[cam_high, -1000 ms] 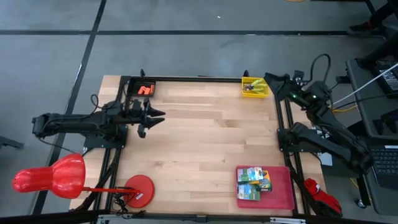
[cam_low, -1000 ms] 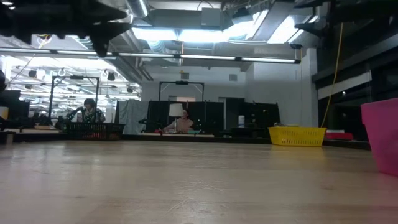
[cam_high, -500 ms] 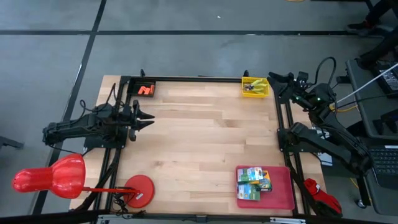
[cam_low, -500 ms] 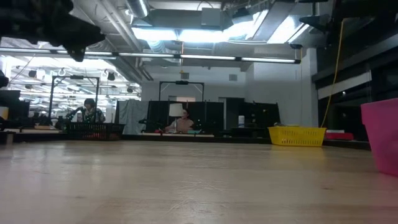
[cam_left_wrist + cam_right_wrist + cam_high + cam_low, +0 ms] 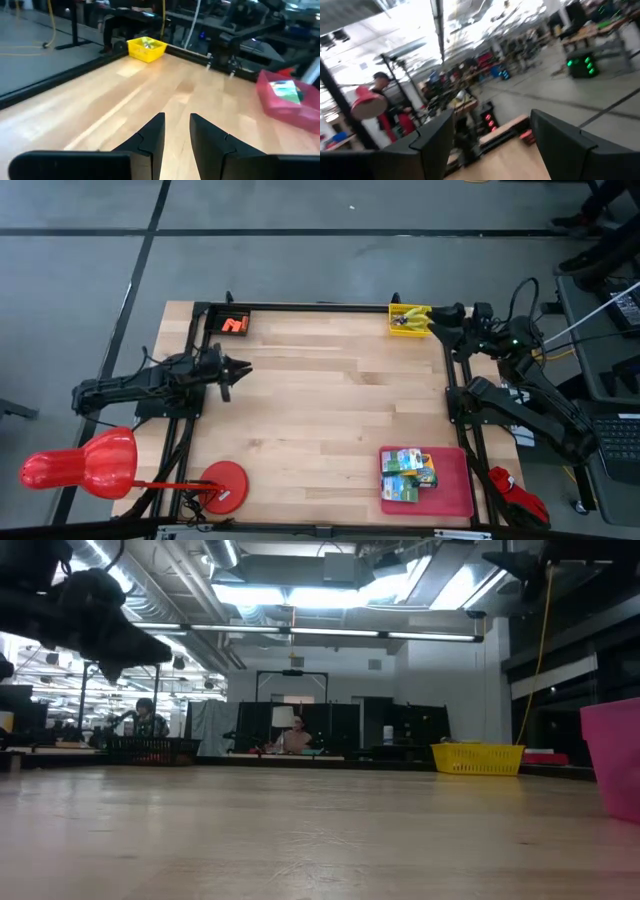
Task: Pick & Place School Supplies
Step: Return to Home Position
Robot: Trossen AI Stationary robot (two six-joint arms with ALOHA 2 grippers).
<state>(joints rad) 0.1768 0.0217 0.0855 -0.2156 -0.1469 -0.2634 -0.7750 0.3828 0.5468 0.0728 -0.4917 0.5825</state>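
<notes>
In the high view, the crayon boxes [image 5: 408, 475] lie on the red tray [image 5: 455, 490] at the near right; the left wrist view shows them too [image 5: 284, 90]. Orange stubs [image 5: 234, 325] sit in a dark bin at the far left corner. Yellow-handled tools [image 5: 404, 321] lie in the yellow mesh basket [image 5: 411, 319] at the far right. My left gripper [image 5: 246, 368] hovers open by a narrow gap [image 5: 176, 122] above the table's left side. My right gripper [image 5: 436, 315], open wide [image 5: 492, 132], hangs just right of the basket and faces the room.
The yellow basket [image 5: 478, 758], the tray's wall [image 5: 612, 755] and the dark bin [image 5: 152, 748] stand along the table's edges. A red disc [image 5: 222, 485] sits at the near left corner. A black frame rail [image 5: 320, 307] runs along the far edge. People sit in the room beyond.
My left gripper has drawn back toward the table's left edge and come lower. My right arm has swung so that its gripper now points level toward the yellow basket. Nothing on the table has moved.
</notes>
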